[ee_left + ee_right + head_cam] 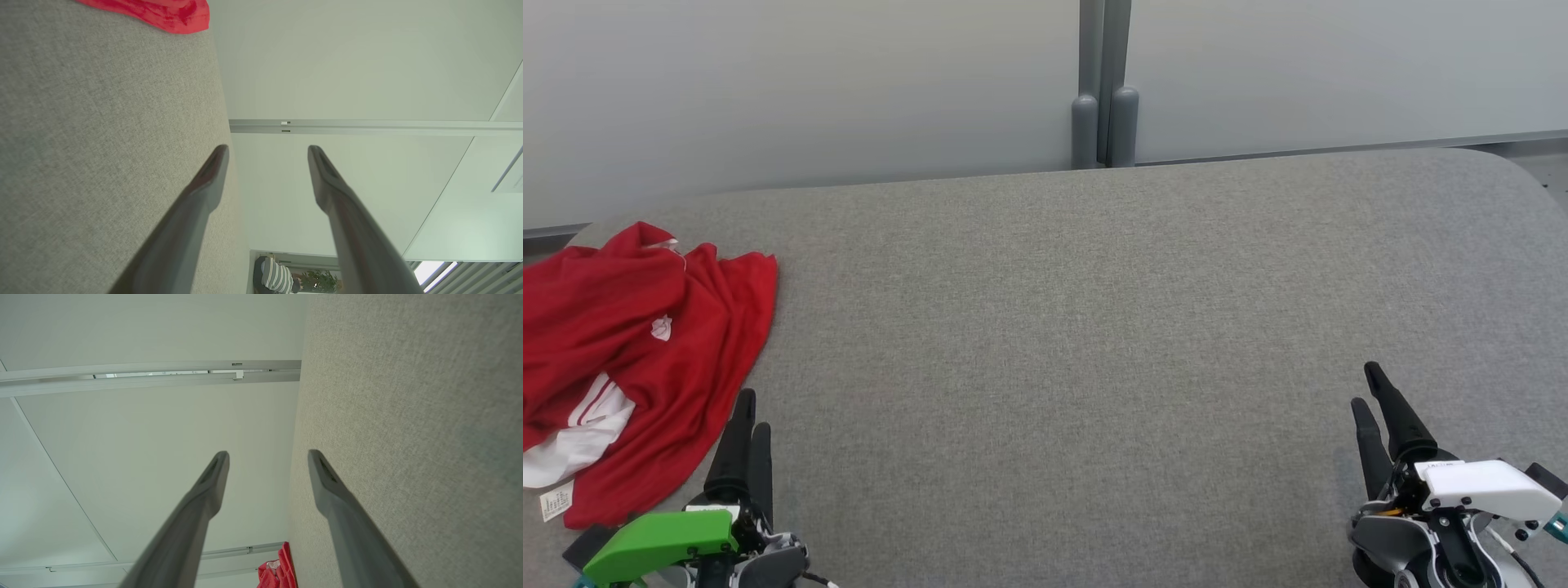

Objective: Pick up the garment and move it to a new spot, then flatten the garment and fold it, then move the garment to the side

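Lying crumpled at the left end of the grey table [1094, 327], the red and white garment [629, 359] is gripped by nothing. The left gripper [753, 410] is seen just beside its near edge, fingers spread wide and empty. The right gripper [1365, 385] is seen well apart, likewise wide and empty.

We see a green cover on the left end effector [754, 412], white on the right end effector [1365, 385]; long dark fingers [735, 449].
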{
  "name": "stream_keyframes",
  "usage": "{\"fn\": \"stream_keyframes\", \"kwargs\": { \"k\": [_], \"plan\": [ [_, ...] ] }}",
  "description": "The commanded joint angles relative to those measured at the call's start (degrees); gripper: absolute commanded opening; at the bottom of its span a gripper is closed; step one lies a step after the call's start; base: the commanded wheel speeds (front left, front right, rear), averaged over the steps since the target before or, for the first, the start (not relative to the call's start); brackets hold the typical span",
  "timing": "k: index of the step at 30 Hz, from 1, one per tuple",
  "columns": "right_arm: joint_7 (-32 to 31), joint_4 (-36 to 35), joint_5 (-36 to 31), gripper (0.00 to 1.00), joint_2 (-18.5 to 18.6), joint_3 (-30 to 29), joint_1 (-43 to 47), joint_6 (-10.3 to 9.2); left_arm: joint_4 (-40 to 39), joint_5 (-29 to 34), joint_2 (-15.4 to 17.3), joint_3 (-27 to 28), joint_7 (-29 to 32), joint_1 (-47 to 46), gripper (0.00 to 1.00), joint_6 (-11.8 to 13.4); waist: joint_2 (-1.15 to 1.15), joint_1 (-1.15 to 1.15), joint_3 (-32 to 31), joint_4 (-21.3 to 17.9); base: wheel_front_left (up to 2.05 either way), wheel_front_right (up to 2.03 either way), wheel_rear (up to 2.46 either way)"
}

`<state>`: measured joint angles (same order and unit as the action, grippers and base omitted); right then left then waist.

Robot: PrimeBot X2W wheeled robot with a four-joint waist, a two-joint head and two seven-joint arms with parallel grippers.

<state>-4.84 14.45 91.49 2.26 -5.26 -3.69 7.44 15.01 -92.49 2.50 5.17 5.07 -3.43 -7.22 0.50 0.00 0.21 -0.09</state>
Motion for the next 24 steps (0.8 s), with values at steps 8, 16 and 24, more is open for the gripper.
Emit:
{"fn": "stream_keyframes", "kwargs": {
  "k": [8, 16, 24],
  "plan": [
    [2.7, -1.6, -7.2, 1.0, 0.4, 0.6, 0.2, 0.02, -1.0, 3.2, 1.0, -1.7, -2.8, 0.2, 1.0, -0.1, -0.06, 0.0, 0.0, -0.2, 0.0, 0.0, 0.0],
    [4.7, -3.2, -19.9, 1.0, 0.4, 0.7, 0.5, 0.02, -0.5, 10.5, 1.8, -2.5, -5.1, 0.6, 1.0, 0.0, -0.09, 0.0, 0.0, -0.4, 0.0, 0.0, 0.0],
    [6.5, -5.5, -33.5, 1.0, 0.5, 1.6, 0.8, 0.03, -0.9, 20.6, 1.9, -2.6, -6.9, 1.0, 1.0, 0.0, -0.13, 0.0, 0.1, -0.5, 0.0, 0.0, 0.0]
  ]
}}
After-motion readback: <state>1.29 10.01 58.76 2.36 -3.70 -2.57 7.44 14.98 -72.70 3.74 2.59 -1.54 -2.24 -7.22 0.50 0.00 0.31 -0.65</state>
